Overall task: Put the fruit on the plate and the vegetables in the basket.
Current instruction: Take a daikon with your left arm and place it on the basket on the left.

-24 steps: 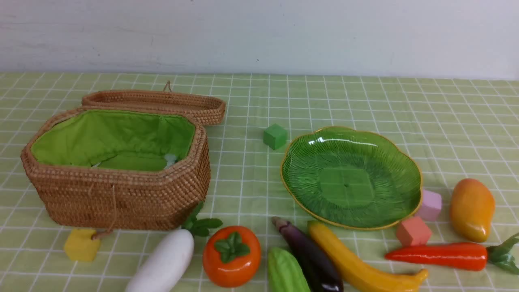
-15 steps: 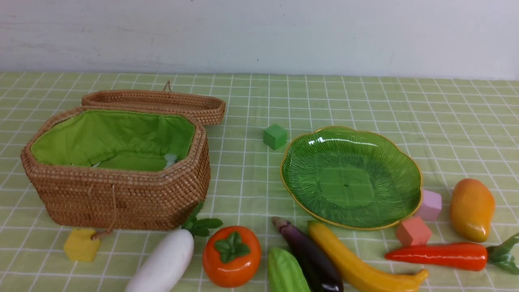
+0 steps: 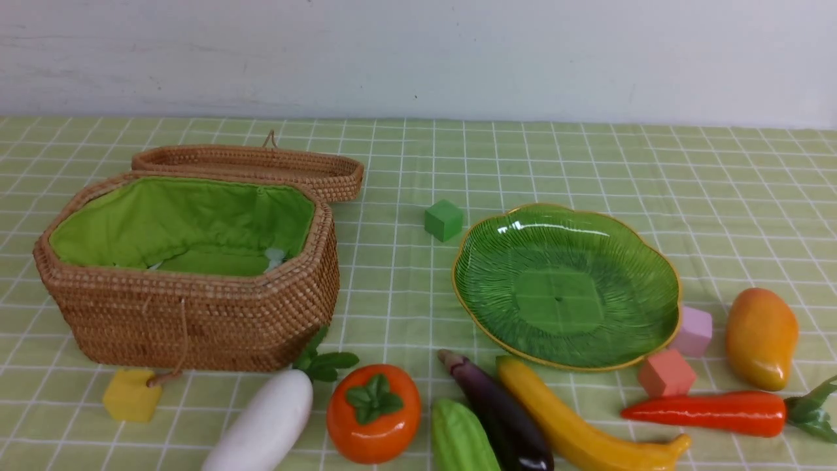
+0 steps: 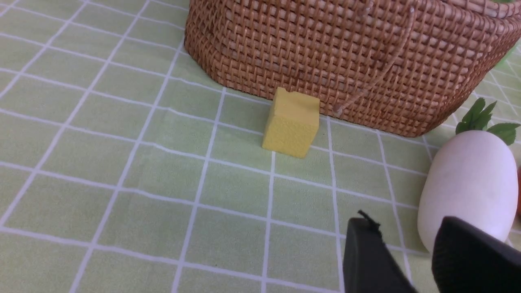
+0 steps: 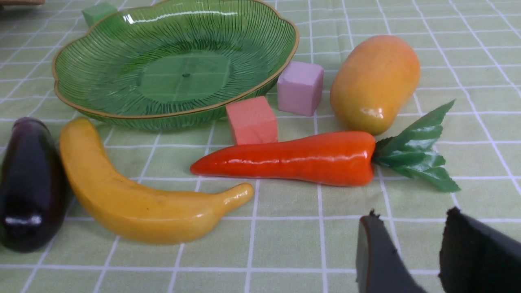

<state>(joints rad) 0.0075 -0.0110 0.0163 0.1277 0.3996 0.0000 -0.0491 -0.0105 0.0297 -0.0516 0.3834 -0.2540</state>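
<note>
The plate (image 3: 565,288) holds nothing. The basket (image 3: 196,320), well to the left of the plate, shows only its green lining (a pale scrap deep inside is too small to identify). On that evidence the sorting has not begun and the first pick is the step in hand.

All the fruit lies on the cloth:
- The banana (image 3: 575,418) is just off the plate's near rim.
- The mango (image 3: 762,339) is to the right of the plate, past a pink cube (image 3: 694,330).
- The persimmon (image 3: 373,412) is off the plate's near-left side.

The vegetables lie there too:
- The eggplant (image 3: 503,418) rests against the banana.
- The gourd (image 3: 461,438) is beside the eggplant.
- The radish (image 3: 261,425) is farther left of the plate, by the basket's foot.
- The carrot (image 3: 706,413) is off the plate's near-right side, with a salmon cube (image 3: 666,373) between the two.

Neither arm shows in the front view. Each wrist view shows its fingers apart with nothing between them. The left gripper (image 4: 403,228) is low beside the radish, and the right gripper (image 5: 409,219) is near the carrot's leaves.

The radish looks the natural first pick for the left arm. It is broad and slick, so it calls for a wider spread, a hold across its middle and a lift clear of the basket's wall. The right arm should probably take the mango or the banana, keeping clear of the cubes.
</note>
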